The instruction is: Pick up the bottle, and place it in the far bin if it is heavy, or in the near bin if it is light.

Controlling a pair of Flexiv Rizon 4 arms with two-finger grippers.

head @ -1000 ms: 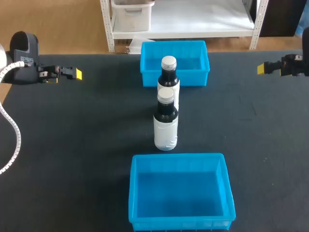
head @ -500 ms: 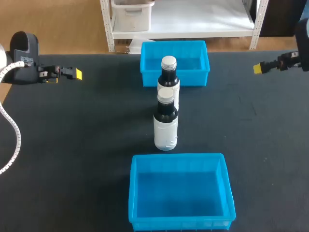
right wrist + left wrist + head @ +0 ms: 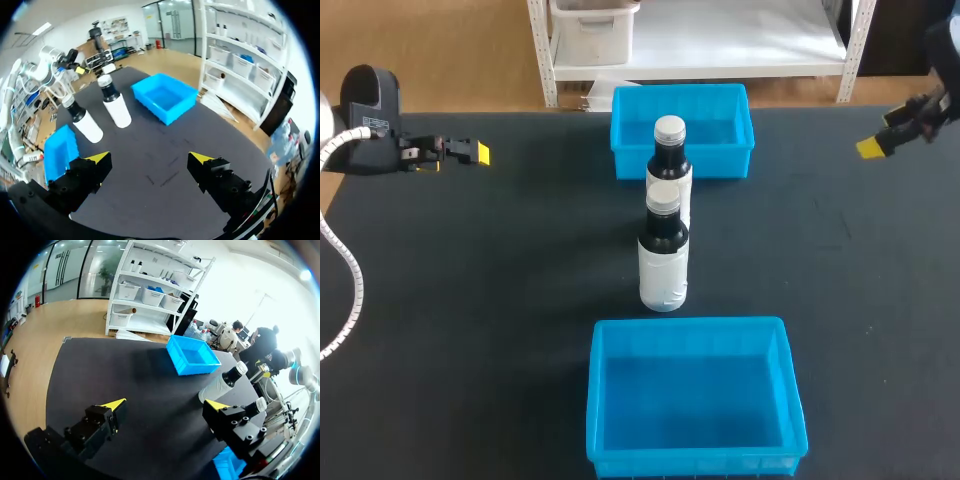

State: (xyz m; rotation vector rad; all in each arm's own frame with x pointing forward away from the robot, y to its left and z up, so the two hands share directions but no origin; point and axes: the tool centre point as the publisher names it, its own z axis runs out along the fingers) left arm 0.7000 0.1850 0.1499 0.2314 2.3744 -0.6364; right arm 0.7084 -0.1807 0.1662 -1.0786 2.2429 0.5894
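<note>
On table, head view: black table [image 3: 500, 290], two blue bins, two bottles lined up down the middle.
far bin [image 3: 720, 166]: back edge, middle.
near bin [image 3: 793, 390]: front edge, middle, well apart from far bin.
far bottle [image 3: 669, 160]: upright, dark, white label and cap, on table near far bin.
near bottle [image 3: 663, 260]: upright, same look, just in front of far bottle and partly covering it; can't tell if they touch.
left gripper [image 3: 470, 153]: back left over table, well apart from both bottles.
right gripper [image 3: 873, 147]: back right, tilted, well apart from both bottles.

Left wrist view, left gripper [image 3: 166, 404]: fingers spread wide, nothing between them.
far bin [image 3: 195, 369]: ahead of gripper.
far bottle [image 3: 220, 385]: ahead, between far bin and one finger, not touched.
near bottle [image 3: 258, 404]: only the cap shows past that finger.
near bin [image 3: 227, 463]: a corner shows beside that finger.

Right wrist view, right gripper [image 3: 150, 157]: fingers spread wide, holding nothing.
far bin [image 3: 167, 115]: ahead of gripper.
far bottle [image 3: 115, 105]: upright beside far bin.
near bottle [image 3: 84, 122]: upright, between far bottle and near bin.
near bin [image 3: 60, 150]: just past one finger.
</note>
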